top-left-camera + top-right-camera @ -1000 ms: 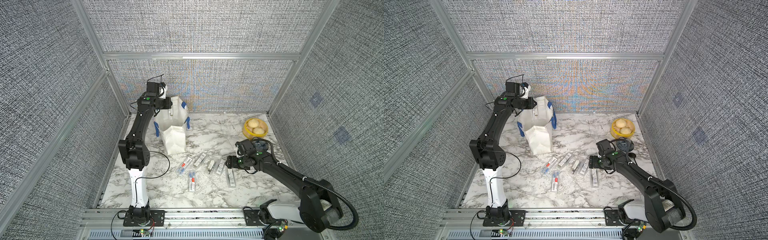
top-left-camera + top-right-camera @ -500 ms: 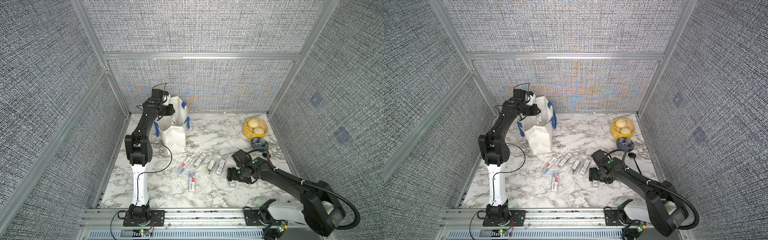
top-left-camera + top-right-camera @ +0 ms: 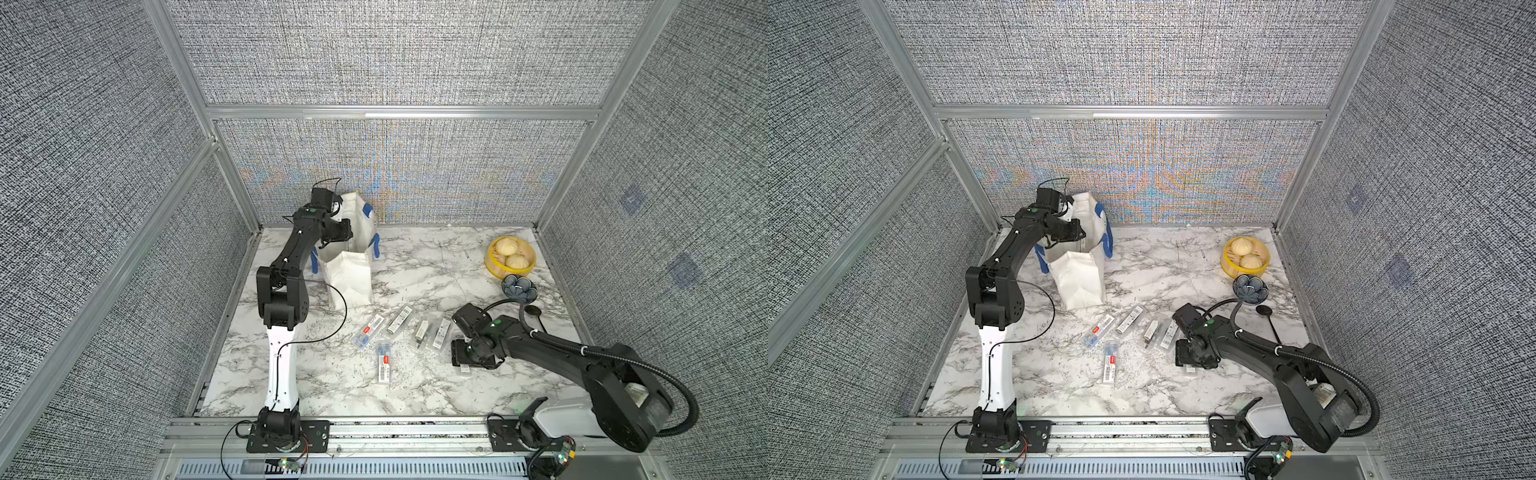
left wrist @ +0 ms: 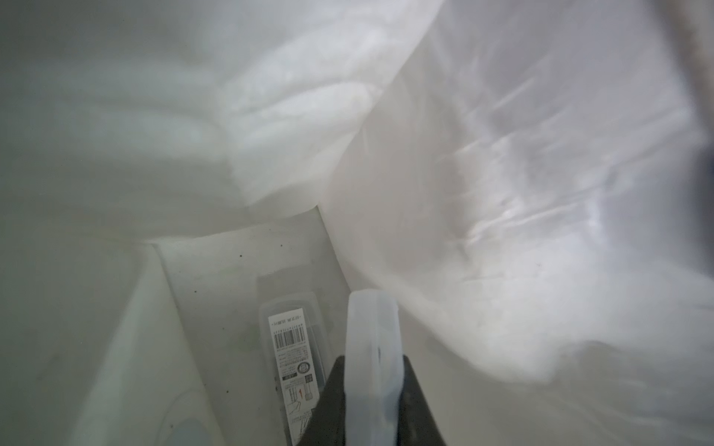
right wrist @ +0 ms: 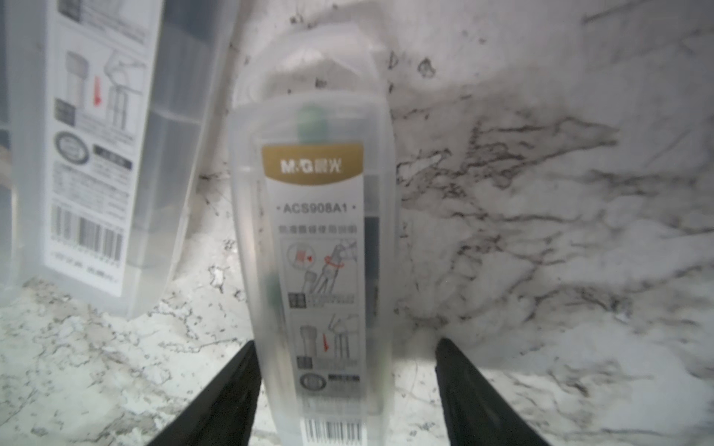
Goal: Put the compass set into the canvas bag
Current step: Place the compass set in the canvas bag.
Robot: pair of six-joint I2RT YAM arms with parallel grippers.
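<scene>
Inside canvas bag (image 4: pixel 502 193): left pincer (image 4: pixel 371 367), clamped on held compass set (image 4: pixel 371 340); bagged compass set (image 4: pixel 293 347) flat on the bag floor, just beside.
On worktop (image 3: pixel 415 395): right pincer (image 5: pixel 345 343), jaws apart, straddles target compass set (image 5: pixel 320 231); close against one finger, clear gap to the other.
Held set axis: runs straight out from the jaws, edge-on; free end points toward the bag floor.
Target set axis: lies flat, label up, lengthwise between the jaws; gold brand end points away from the wrist, barcode end toward it.
Bagged set axis: roughly parallel to the held set, barcode label up.
Risk, right side: likely slides or yaws on closing, owing to off-centre placement and slick plastic on smooth marble; may nudge neighbouring case (image 5: pixel 92 154), near by.
Risk, left side: may snag slack fabric folded close to the jaws on withdrawal, tipping or collapsing the bag; may land askew across the bagged set on release.
</scene>
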